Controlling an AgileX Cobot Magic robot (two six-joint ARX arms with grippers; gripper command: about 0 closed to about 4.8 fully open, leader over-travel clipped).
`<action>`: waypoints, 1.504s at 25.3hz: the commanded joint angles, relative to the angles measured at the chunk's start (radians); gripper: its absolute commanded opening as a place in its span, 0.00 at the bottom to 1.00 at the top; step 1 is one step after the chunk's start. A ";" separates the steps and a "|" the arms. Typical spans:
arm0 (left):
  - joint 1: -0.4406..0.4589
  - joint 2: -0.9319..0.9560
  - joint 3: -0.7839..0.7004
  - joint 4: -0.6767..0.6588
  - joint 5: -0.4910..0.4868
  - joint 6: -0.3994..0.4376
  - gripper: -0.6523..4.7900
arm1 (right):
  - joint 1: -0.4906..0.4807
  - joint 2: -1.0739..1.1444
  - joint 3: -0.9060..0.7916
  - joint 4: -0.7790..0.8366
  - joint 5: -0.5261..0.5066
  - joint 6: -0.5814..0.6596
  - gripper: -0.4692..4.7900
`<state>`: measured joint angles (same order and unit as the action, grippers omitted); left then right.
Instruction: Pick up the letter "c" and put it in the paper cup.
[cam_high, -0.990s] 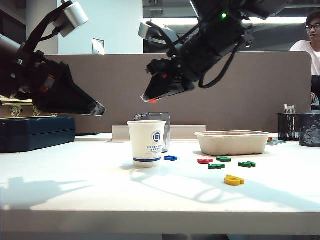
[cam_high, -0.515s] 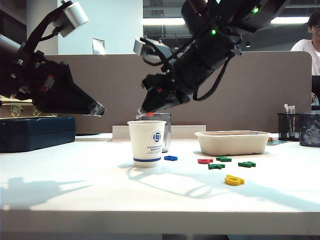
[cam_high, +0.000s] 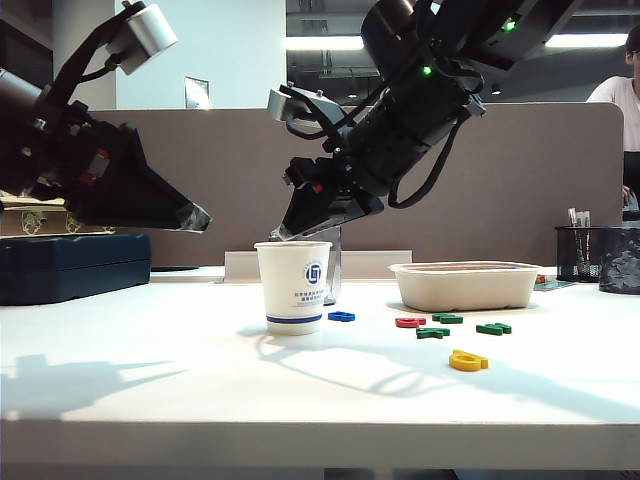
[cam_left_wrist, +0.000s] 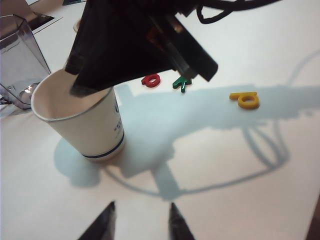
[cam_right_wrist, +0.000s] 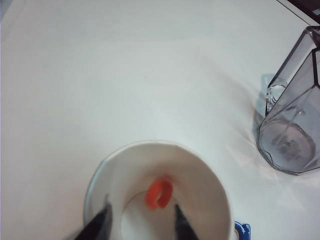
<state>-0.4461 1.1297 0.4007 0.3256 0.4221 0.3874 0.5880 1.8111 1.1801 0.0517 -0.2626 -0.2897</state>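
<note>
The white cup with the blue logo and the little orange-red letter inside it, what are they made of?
The white cup with the blue logo looks like matte paper: thin wall, rolled rim, printing on its side. The little orange-red letter "c" looks like smooth solid-coloured plastic, though it is blurred. It lies inside the cup, under the open right gripper. The left gripper is open, off to the side.

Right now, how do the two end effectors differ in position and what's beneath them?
The right end effector hangs directly over the paper cup, the letter "c" loose inside below it. The left end effector hovers off to the side over bare table, away from the cup. Both are open and empty.
</note>
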 joint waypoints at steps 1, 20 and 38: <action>0.000 -0.002 0.002 0.013 0.000 -0.003 0.36 | 0.001 -0.003 0.003 0.013 -0.004 -0.002 0.38; 0.001 -0.144 0.097 -0.048 -0.119 -0.002 0.36 | -0.015 -0.177 0.008 -0.034 0.069 -0.003 0.36; 0.002 -0.457 0.097 -0.375 -0.228 -0.003 0.35 | -0.015 -0.388 0.008 -0.289 0.129 -0.003 0.25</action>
<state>-0.4458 0.6876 0.4961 -0.0257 0.1974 0.3874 0.5728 1.4334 1.1820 -0.2111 -0.1490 -0.2928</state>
